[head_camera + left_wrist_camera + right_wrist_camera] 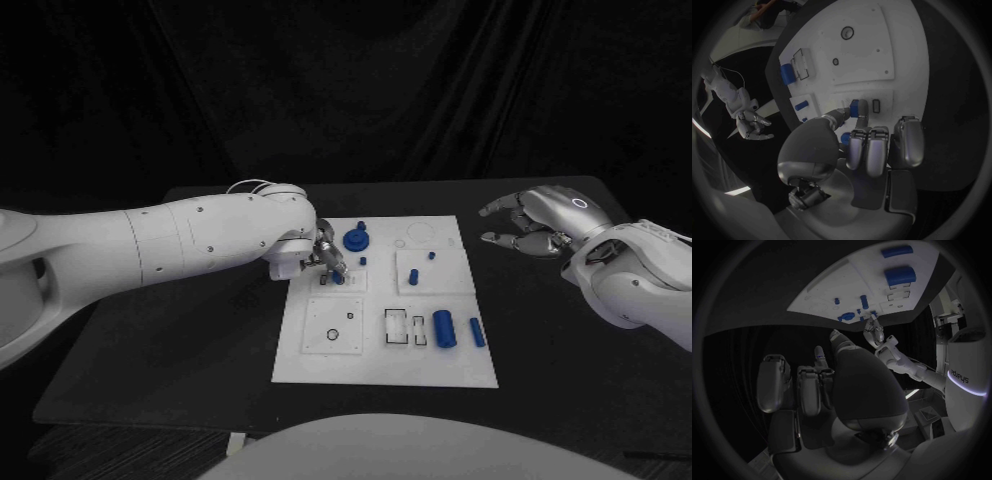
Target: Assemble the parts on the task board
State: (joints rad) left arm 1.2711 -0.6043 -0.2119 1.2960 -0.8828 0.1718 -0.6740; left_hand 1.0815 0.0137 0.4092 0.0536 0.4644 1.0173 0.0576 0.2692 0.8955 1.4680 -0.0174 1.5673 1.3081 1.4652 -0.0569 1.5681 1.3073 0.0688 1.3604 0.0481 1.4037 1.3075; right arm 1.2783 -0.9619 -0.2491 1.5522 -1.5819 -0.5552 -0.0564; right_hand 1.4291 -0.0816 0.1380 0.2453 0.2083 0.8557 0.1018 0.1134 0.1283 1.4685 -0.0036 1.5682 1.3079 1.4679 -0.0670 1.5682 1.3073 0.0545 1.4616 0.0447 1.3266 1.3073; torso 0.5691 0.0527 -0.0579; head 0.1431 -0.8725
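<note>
1. While the left hand (pixel 320 255) pinches a small blue part (pixel 856 107) over the task board (pixel 389 365) near its left edge, in the far half, I judge the step to be seating that part in the small slot (pixel 876 105) just beside it; it should come down upright and square to the opening, without sideways push.
2. Keeping the pinch light should help, since the thumb and one finger (pixel 861 112) hold the part's upper end.
3. Nearby parts need room: the blue round part (pixel 356 239) lies just beyond, toward the far edge.
4. Left arm reaches in across the board's left edge, palm down, other fingers curled beside the pinch.
5. Right hand (pixel 541 225) hovers off the board's far right corner, holding nothing, fingers loosely bent and apart.
</note>
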